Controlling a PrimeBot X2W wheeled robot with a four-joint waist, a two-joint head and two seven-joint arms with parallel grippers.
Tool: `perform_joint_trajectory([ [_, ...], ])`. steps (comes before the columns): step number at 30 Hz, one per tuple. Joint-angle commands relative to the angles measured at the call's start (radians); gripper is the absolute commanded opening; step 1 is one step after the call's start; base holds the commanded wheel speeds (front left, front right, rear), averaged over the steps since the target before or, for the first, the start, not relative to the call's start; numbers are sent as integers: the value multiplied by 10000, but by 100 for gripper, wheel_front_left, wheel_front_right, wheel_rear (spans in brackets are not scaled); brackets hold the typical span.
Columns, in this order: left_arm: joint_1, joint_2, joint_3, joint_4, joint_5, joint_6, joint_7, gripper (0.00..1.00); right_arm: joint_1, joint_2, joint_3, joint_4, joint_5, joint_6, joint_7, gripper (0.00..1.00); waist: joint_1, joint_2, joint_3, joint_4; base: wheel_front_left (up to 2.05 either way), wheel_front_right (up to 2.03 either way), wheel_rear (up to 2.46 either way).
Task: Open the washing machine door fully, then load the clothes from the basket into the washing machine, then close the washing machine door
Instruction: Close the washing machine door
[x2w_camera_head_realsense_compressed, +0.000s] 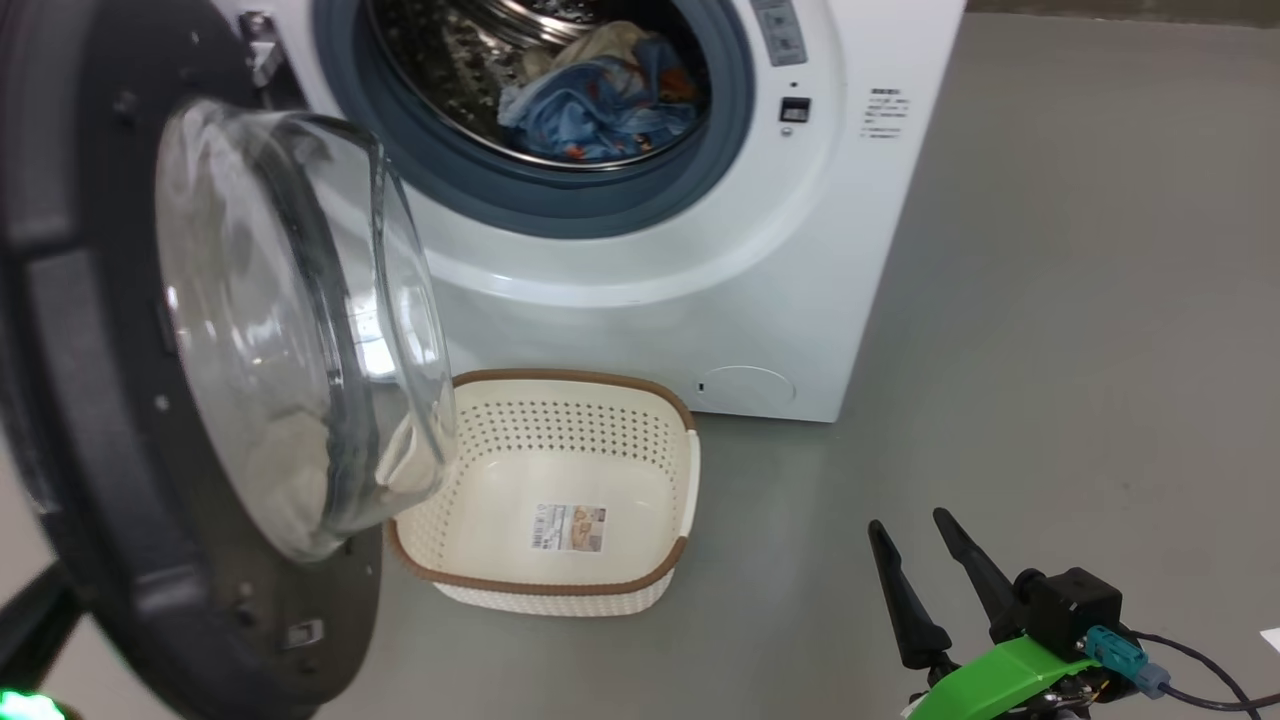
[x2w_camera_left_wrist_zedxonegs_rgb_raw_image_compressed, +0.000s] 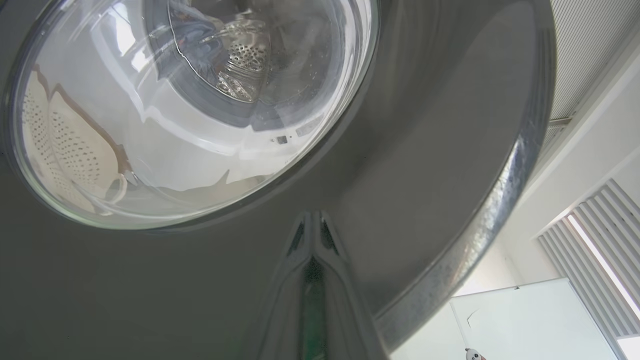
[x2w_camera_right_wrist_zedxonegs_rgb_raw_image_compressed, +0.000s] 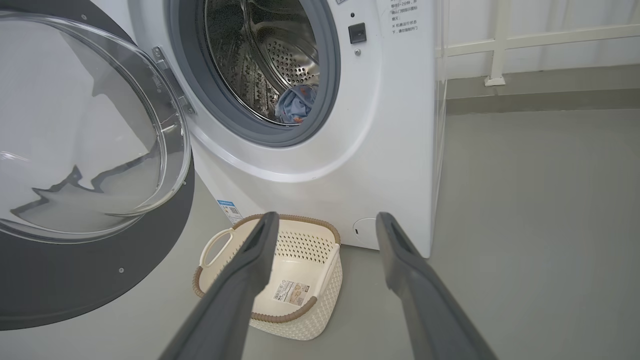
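Observation:
The washing machine (x2w_camera_head_realsense_compressed: 700, 290) stands with its door (x2w_camera_head_realsense_compressed: 90, 400) swung out to the left, the glass dome (x2w_camera_head_realsense_compressed: 290, 330) facing the drum. The clothes (x2w_camera_head_realsense_compressed: 600, 100), blue printed fabric with pale cloth, lie inside the drum and also show in the right wrist view (x2w_camera_right_wrist_zedxonegs_rgb_raw_image_compressed: 295, 102). The basket (x2w_camera_head_realsense_compressed: 560, 585) sits on the floor below the opening, holding only a label. My left gripper (x2w_camera_left_wrist_zedxonegs_rgb_raw_image_compressed: 312, 216) is shut, its tips close against the door's dark outer face (x2w_camera_left_wrist_zedxonegs_rgb_raw_image_compressed: 425, 150); contact is unclear. My right gripper (x2w_camera_head_realsense_compressed: 908, 520) hangs open over the floor, right of the basket (x2w_camera_right_wrist_zedxonegs_rgb_raw_image_compressed: 300, 320).
Grey floor (x2w_camera_head_realsense_compressed: 1050, 350) stretches to the right of the machine. A cable (x2w_camera_head_realsense_compressed: 1200, 680) trails from my right wrist at the lower right. A white rail and wall (x2w_camera_right_wrist_zedxonegs_rgb_raw_image_compressed: 500, 45) run behind the machine.

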Motion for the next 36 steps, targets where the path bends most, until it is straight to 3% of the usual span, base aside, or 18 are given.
perform_joint_trajectory([
  [1,-62,200,149,-530,-90,64,172,0,-61,13,243,-250,77,62,-49,100,0,-1,22,-310,0,0,0],
  [9,-60,-652,-238,-1780,59,107,-215,0,-14,13,202,-460,60,62,-49,100,0,-1,282,-1239,0,0,0],
  [20,-949,-1459,-817,-1615,768,41,-1201,0,106,13,171,-912,123,62,-49,100,0,-1,685,-2457,0,0,0],
  [36,-2712,-1859,-1101,-574,1743,-48,-3056,0,256,13,363,-1492,397,62,-49,100,0,-1,1409,-3811,0,0,0],
])
